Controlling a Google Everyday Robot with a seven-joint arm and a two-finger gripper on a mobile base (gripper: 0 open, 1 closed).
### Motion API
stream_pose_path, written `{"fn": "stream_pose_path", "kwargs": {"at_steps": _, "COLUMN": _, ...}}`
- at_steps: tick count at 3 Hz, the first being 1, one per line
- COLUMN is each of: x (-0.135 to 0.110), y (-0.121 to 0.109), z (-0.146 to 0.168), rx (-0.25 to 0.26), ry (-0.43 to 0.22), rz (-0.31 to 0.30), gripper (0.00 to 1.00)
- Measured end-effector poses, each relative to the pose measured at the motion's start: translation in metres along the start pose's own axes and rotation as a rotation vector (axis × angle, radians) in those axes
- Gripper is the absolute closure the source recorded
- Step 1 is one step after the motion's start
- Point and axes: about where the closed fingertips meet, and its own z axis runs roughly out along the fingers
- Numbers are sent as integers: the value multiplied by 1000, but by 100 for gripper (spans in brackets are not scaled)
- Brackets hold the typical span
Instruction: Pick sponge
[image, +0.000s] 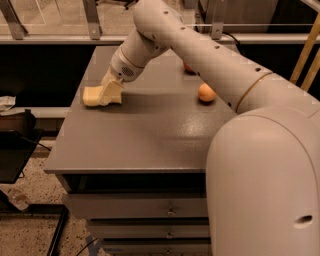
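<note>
The sponge is a pale yellow block lying flat near the left edge of the grey table. My gripper, cream and blocky, is down at table level at the sponge's right end. It overlaps that end and hides it. The white arm reaches to it from the lower right across the table. The sponge rests on the table top.
A round orange fruit sits at the right of the table, close to the arm. A red object shows partly behind the arm further back. Drawers are below the table front. A railing runs behind the table, and the floor drops away at the left.
</note>
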Motion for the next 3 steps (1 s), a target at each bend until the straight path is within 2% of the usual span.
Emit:
{"fn": "stream_pose_path", "kwargs": {"at_steps": 1, "x": 2, "y": 3, "z": -11, "rx": 16, "ry": -19, "rz": 10, "gripper": 89}}
{"fn": "stream_pose_path", "kwargs": {"at_steps": 2, "x": 7, "y": 6, "z": -38, "rx": 73, "ry": -21, "rz": 18, "gripper": 100}}
{"fn": "stream_pose_path", "kwargs": {"at_steps": 3, "x": 8, "y": 9, "z": -75, "rx": 150, "ry": -14, "rz": 6, "gripper": 100}}
